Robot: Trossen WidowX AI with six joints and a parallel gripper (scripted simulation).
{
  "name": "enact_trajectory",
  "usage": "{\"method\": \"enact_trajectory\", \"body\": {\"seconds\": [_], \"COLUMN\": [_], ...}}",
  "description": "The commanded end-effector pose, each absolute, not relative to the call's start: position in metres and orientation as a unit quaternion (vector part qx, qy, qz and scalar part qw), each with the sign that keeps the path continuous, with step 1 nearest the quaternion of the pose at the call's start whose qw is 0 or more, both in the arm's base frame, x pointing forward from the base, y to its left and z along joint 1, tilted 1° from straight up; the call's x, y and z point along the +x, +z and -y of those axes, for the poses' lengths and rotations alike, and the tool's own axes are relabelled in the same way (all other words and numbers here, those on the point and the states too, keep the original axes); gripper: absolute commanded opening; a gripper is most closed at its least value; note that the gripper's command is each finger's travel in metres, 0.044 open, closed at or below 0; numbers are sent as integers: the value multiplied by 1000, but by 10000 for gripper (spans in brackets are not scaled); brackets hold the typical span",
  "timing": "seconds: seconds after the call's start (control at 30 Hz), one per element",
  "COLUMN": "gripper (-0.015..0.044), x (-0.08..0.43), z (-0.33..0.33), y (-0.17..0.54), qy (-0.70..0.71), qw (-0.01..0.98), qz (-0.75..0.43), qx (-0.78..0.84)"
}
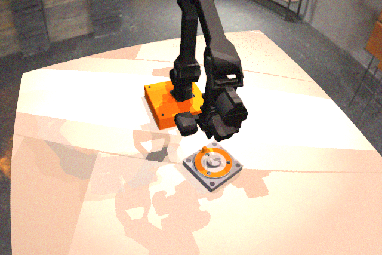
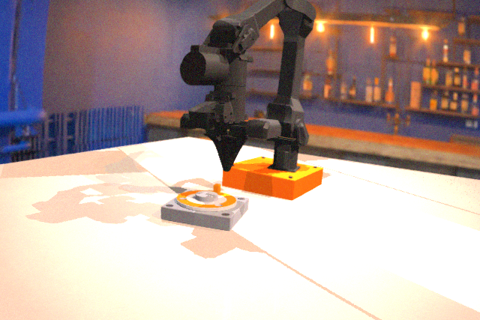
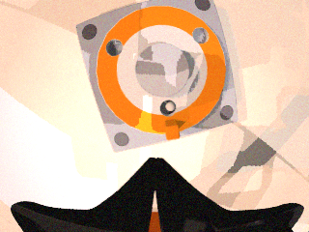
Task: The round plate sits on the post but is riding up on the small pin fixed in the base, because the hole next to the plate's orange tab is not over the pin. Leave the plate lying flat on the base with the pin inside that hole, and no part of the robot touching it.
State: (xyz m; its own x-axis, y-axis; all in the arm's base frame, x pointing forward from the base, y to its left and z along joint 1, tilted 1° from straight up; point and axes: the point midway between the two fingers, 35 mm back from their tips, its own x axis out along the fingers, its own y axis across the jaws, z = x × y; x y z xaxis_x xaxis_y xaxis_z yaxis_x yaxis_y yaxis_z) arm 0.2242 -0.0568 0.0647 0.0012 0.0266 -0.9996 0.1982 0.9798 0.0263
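The round plate [image 1: 219, 174] [image 2: 186, 201] [image 3: 107, 72], white with an orange ring, sits around the post [image 1: 213, 160] [image 2: 206, 195] [image 3: 161, 70] on the grey base [image 1: 211, 186] [image 2: 197, 217] [image 3: 92, 53]. It looks flat; a slight tilt cannot be ruled out. The orange tab [image 1: 204, 149] [image 2: 217, 188] [image 3: 173, 131] points toward the robot. In the wrist view, a light round pin [image 3: 170, 106] shows inside the dark hole beside the tab. My gripper [image 1: 209, 137] [image 2: 227, 170] [image 3: 154, 163] is shut and empty, above and robot-side of the tab, apart from the plate.
The robot stands on an orange block [image 1: 168, 120] [image 2: 271, 183] behind the grey base. The grey base has dark corner holes, and the plate has two other holes. Arm shadows fall across the table top [image 1: 277, 215] [image 2: 116, 270].
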Motion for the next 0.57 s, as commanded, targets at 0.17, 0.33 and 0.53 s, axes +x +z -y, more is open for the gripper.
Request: {"method": "enact_trajectory", "body": {"seconds": [0.17,0.33,0.53], "gripper": [0,0,0], "x": [225,225,225], "z": [57,57,57], "y": [72,72,72], "qy": [-62,-62,-62], "qw": [706,706,706], "qz": [-701,-701,-701], "qx": [79,79,79]}}
